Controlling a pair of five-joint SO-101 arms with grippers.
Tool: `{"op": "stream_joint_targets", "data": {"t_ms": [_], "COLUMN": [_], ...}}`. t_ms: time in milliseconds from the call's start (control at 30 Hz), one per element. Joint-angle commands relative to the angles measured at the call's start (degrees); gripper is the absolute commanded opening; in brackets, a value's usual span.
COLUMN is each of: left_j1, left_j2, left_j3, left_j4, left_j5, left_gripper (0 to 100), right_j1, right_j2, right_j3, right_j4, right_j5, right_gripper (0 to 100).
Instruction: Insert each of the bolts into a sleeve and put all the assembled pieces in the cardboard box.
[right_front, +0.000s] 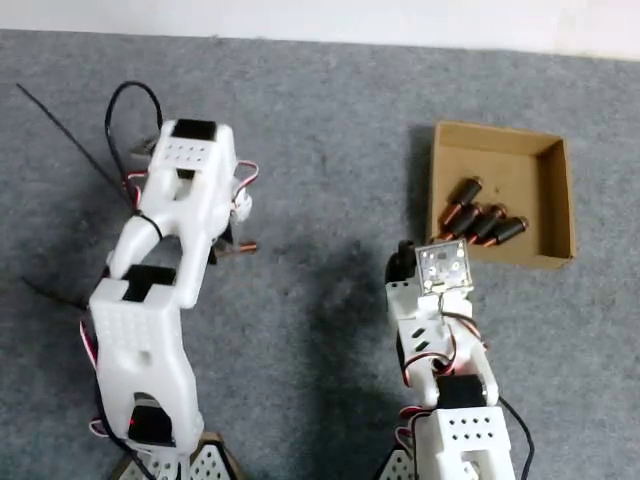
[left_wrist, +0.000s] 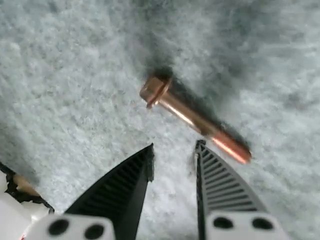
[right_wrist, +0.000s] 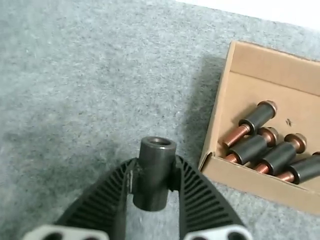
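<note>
1. A loose bolt (left_wrist: 190, 117) lies on the mat (left_wrist: 65, 75) at the left, just beyond the left gripper (left_wrist: 175, 150), whose jaws stand apart.
2. The right gripper (right_wrist: 155, 167) is clamped on a sleeve (right_wrist: 158, 147), near the cardboard box (right_wrist: 220, 115) that holds four assembled pieces (right_wrist: 267, 150).
3. Next, I judge, the left gripper must grasp the bolt and push it into the sleeve.

— Is there any writing, number or label to read here?
— None that I can make out.
— Nothing on the cardboard box (right_wrist: 260, 65)?
— There is a small dark mark (right_wrist: 288, 121) on its floor. It is too small to tell whether it is print or a speck.
</note>
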Motion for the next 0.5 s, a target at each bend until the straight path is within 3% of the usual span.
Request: {"op": "stream_joint_targets", "data": {"t_ms": [0,233,467], "left_j1": [-0.57,-0.75,-0.66], "left_j2": [3.47,9.80,4.79], "left_j3": [-0.40,-0.75,-0.57], "left_j4": [-1.05,-7.91,-8.00], "left_j5": [0.53,0.53,0.26], "left_gripper": [14,13,13], "right_j1": [0.22,0.22,0.22], "right_j2": [-1.01,-1.01,-1.01], "right_j3": [-0.13,-0.13,-0.13], "right_j4": [-1.63,-1.63,-1.63], "right_j5": [0.44,0.44,0.44], "right_gripper": [0.9,0.9,0.9]}}
